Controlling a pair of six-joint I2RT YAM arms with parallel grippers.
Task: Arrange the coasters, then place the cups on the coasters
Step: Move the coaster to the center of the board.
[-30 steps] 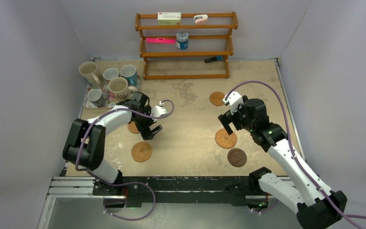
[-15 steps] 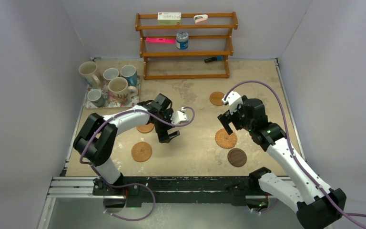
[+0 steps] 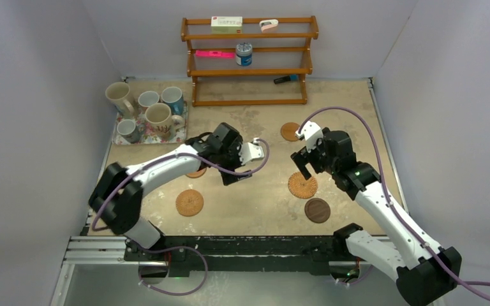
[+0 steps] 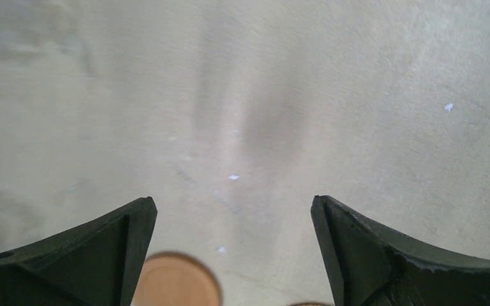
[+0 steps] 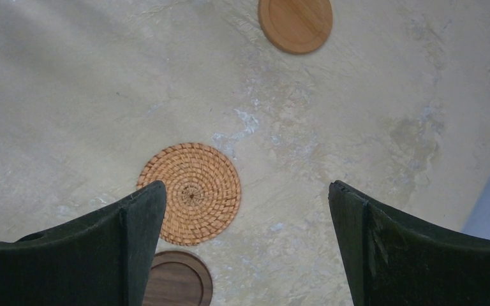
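Five coasters lie flat on the table. They are a woven one (image 3: 189,203) at front left, a smooth tan one (image 3: 196,172) partly under my left arm, a smooth tan one (image 3: 289,131) at the back, a woven one (image 3: 302,185) and a dark brown one (image 3: 317,210). Five cups (image 3: 159,117) stand on the floral tray (image 3: 147,137) at the back left. My left gripper (image 3: 236,177) (image 4: 233,204) hangs open and empty over bare table, with the tan coaster (image 4: 175,280) to its left. My right gripper (image 3: 302,164) (image 5: 247,185) is open above the table just behind the woven coaster (image 5: 191,191).
A wooden shelf rack (image 3: 249,60) stands at the back wall with a tin can (image 3: 244,54), a box and small items on it. White walls close in the left, right and back sides. The right arm's cable (image 3: 351,115) loops above the table.
My left arm has swung right, from the left side toward the middle of the table, still open. The tan coaster beside it now shows farther right. The right arm has barely moved.
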